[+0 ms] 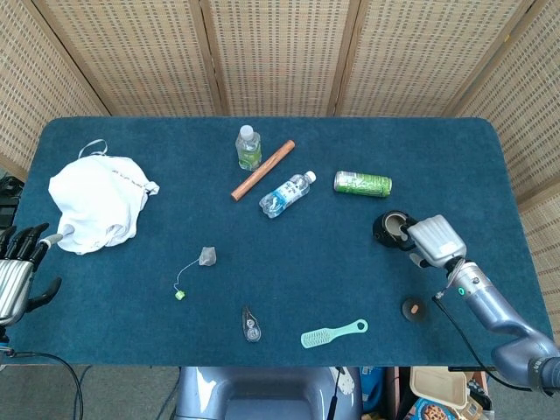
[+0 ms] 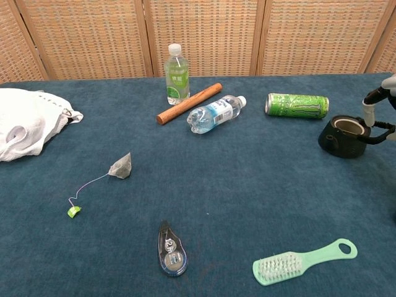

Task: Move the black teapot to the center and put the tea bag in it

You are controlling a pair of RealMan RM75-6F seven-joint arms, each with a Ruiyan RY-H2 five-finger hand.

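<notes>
The black teapot (image 1: 389, 229) stands lidless near the table's right side, its handle (image 2: 381, 132) pointing right. My right hand (image 1: 434, 240) hovers just right of the pot over the handle, and a fingertip (image 2: 370, 115) reaches down beside the rim; I see no grip on it. In the chest view the teapot (image 2: 345, 136) shows its open top. The tea bag (image 1: 207, 255) lies left of centre with its string and green tag (image 1: 179, 295); the chest view shows the tea bag (image 2: 121, 166) too. My left hand (image 1: 17, 269) hangs off the table's left edge, fingers spread, holding nothing.
A small dark lid (image 1: 413, 309) lies near my right forearm. A green can (image 1: 362, 183), two bottles (image 1: 286, 193) (image 1: 248, 146) and a wooden stick (image 1: 262, 170) lie at the back. A white cloth (image 1: 94, 203), correction tape (image 1: 251, 324) and mint brush (image 1: 332, 333) are nearer.
</notes>
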